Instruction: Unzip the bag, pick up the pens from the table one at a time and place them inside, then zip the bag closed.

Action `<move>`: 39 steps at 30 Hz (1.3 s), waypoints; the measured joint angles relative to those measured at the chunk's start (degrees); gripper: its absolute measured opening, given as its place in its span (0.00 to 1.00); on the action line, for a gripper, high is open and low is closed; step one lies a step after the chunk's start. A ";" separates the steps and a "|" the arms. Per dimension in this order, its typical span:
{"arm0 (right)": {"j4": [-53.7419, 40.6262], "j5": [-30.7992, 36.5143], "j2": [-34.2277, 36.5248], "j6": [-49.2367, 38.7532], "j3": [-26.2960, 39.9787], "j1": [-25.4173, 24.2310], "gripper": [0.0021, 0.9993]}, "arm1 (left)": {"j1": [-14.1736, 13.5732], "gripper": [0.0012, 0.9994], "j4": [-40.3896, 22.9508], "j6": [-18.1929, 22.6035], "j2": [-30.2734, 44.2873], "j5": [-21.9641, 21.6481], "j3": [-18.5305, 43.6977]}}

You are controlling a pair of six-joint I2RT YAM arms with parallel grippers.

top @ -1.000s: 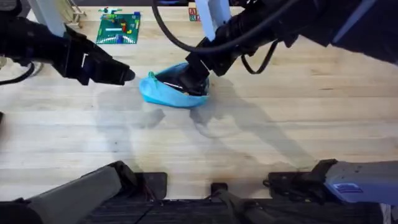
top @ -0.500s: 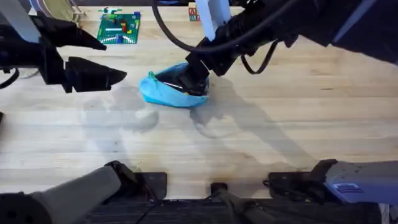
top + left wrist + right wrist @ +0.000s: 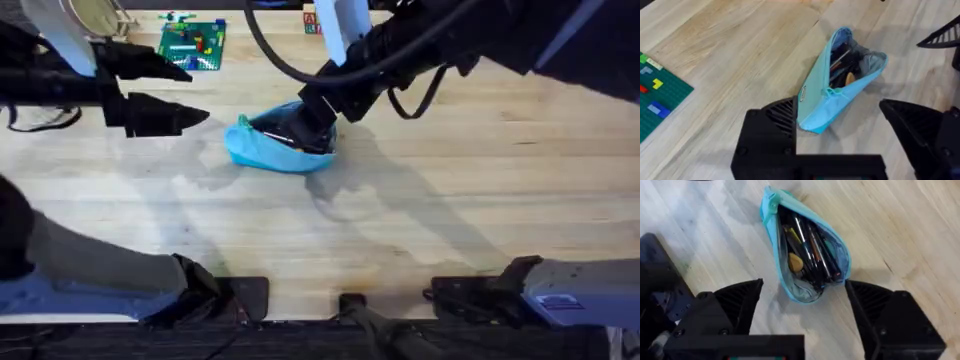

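Gaping unzipped | light blue bag [image 3: 805, 255] | pens [image 3: 810, 247] inside

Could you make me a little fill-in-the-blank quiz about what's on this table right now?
1. The blue bag is zipped ___.
2. Inside it lie several ___.
3. The right gripper has its fingers ___ above the bag.
4. The baseplate with toy bricks is coloured ___.

Missing words: open; pens; open; green
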 joint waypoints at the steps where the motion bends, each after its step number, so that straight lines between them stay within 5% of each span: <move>1: 0.00 0.00 0.00 0.00 0.01 0.00 1.00 | 0.00 0.99 0.52 0.30 1.12 0.04 0.00; 12: -0.02 0.00 0.00 0.00 0.01 0.00 1.00 | 0.02 0.99 5.59 3.06 6.92 -0.55 0.00; 20: -0.02 0.00 0.02 0.00 0.01 0.00 1.00 | 0.04 0.99 3.98 18.56 6.92 -4.30 0.02; 24: -0.02 0.00 0.00 0.42 0.01 0.00 1.00 | 0.04 0.99 3.89 22.86 6.97 -5.46 0.02; 39: 0.00 -0.01 0.00 2.91 0.01 0.00 1.00 | 0.04 0.99 5.42 25.05 17.76 -2.55 0.07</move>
